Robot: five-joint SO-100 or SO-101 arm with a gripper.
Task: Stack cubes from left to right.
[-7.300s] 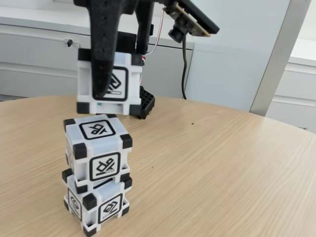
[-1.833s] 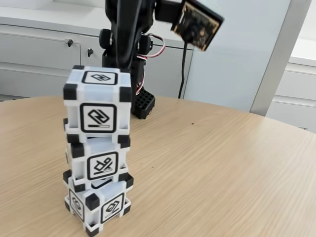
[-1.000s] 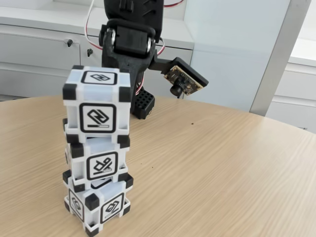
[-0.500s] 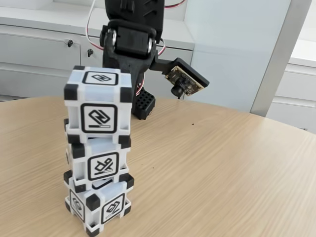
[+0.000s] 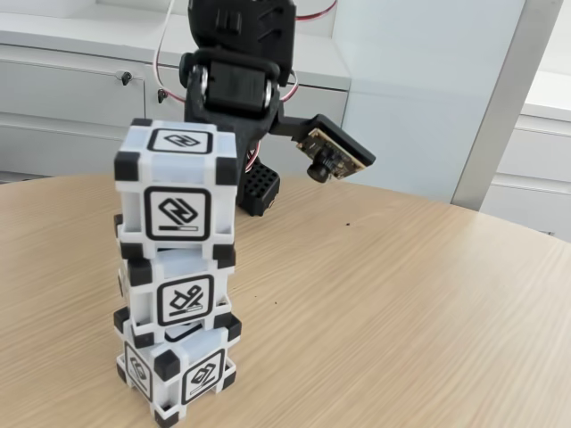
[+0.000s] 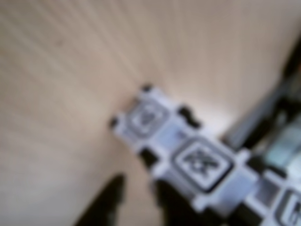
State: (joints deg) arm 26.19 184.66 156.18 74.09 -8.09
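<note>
In the fixed view three pale grey-white cubes with black corners stand in one stack at the left of the table: the top cube [image 5: 176, 183], the middle cube [image 5: 178, 292] and the bottom cube [image 5: 175, 370]. The middle one sits slightly turned. The black arm [image 5: 236, 76] is folded up behind the stack and touches no cube. The blurred wrist view looks down along the stack [image 6: 200, 162], with the bottom cube [image 6: 148, 115] on the wood. My gripper [image 6: 136, 186] enters from the bottom edge, its dark fingers apart with bare table between them.
A small black perforated block [image 5: 260, 187] lies on the table behind the stack, by the arm's base. The wrist camera board [image 5: 335, 152] juts out to the right of the arm. The round wooden table [image 5: 401, 303] spreads to the right; white cabinets stand behind.
The cube held above the stack 7.3 s ago now rests on top, released. The arm has pulled back and folded; over the last second only its camera dipped slightly.
</note>
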